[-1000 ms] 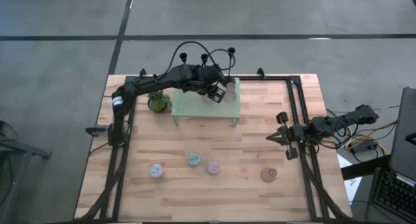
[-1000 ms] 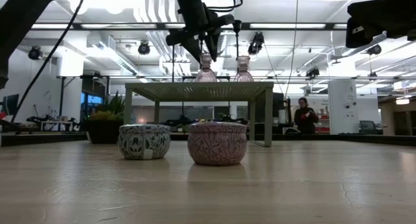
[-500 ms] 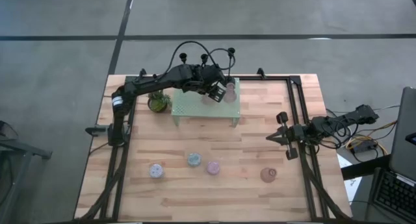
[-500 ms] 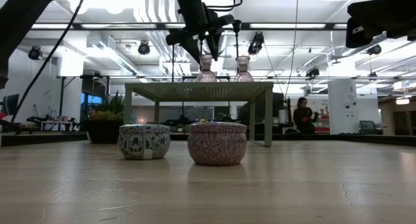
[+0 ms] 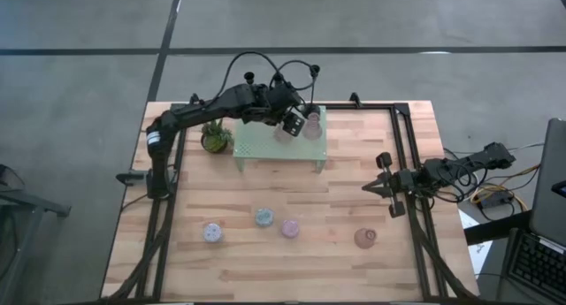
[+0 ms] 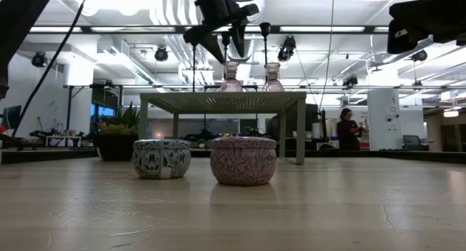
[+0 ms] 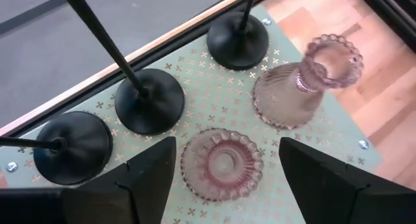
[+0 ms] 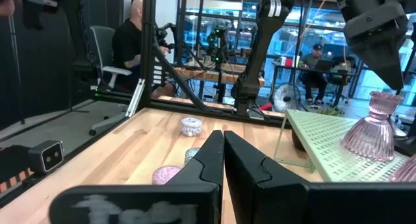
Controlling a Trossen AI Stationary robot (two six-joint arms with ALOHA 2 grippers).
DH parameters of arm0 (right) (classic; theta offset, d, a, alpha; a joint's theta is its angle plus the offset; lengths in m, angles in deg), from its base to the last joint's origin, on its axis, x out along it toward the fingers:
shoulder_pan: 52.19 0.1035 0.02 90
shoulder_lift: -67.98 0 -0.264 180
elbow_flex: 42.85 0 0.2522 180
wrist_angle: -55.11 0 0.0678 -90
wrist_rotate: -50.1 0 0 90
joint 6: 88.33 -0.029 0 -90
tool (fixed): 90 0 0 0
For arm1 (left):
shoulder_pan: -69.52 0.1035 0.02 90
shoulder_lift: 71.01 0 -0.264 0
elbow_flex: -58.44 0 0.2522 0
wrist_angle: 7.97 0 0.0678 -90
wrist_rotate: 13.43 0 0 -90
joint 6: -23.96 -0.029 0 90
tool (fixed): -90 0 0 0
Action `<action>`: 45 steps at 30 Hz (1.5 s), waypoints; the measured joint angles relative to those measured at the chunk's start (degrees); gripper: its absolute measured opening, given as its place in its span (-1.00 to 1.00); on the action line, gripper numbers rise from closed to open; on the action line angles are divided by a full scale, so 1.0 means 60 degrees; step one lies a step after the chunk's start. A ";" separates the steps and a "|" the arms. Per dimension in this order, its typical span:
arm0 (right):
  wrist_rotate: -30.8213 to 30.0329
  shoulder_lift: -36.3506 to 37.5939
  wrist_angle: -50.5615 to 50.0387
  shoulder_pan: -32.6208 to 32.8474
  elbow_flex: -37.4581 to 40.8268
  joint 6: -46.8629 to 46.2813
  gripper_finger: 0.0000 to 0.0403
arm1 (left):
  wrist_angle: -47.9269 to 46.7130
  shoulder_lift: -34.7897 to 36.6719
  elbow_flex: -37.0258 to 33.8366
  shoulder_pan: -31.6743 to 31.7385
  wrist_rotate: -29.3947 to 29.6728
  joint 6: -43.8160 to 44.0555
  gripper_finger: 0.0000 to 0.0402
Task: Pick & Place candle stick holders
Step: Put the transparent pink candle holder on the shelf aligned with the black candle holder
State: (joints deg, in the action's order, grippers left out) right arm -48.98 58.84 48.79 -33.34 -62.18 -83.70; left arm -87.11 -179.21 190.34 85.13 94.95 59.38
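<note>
Readable text: none anywhere in the scene.
Tins on the table (image 6: 243,161): patterned sides only, no lettering to make out.
Shelf (image 7: 214,94): small cross-shaped holes, no label.
Room behind: lit screens and fittings, too far off to read.

A mint-green perforated shelf (image 5: 265,146) stands on the wooden table (image 5: 354,190), a small potted plant (image 5: 213,138) just beside it
</note>
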 joint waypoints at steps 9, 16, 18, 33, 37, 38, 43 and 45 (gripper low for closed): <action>-0.0001 0.0003 0.0000 -0.0003 0.0000 -0.0008 -0.96 | 0.0531 0.0117 0.0221 -0.0608 -0.0357 -0.0418 0.38; 0.0000 0.0000 0.0000 -0.0003 0.0000 0.0007 -0.96 | 0.0839 0.0117 0.0486 -0.1632 -0.0145 -0.0720 0.38; 0.0003 0.0000 0.0000 -0.0003 0.0000 -0.0012 -0.96 | 0.0827 0.0117 0.0495 -0.1971 0.0060 -0.0669 0.38; -0.0001 0.0000 0.0000 -0.0003 0.0000 -0.0006 -0.96 | 0.1421 0.0135 -0.0631 -0.3936 0.0689 0.0126 -0.23; 0.0001 0.0000 0.0000 -0.0001 0.0000 -0.0006 -0.96 | 0.2296 0.0142 -0.1092 -0.4474 0.1112 -0.0730 -0.66; 0.0001 0.0000 0.0000 -0.0002 0.0001 0.0008 -0.96 | 0.2657 0.0195 -0.1281 -0.4613 0.1131 -0.1033 -0.76; 0.0002 0.0000 -0.0004 0.0000 0.0001 0.0005 -0.96 | 0.5183 0.0597 -0.2835 -0.5306 0.1091 -0.2471 -0.95; 0.0003 0.0000 0.0000 -0.0003 0.0000 -0.0013 -0.96 | 0.6412 0.0955 -0.3674 -0.5558 0.0996 -0.2810 -0.96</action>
State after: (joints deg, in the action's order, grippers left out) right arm -48.96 58.84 48.79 -33.36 -62.18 -83.78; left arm -48.64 -173.48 168.30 51.78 100.92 42.52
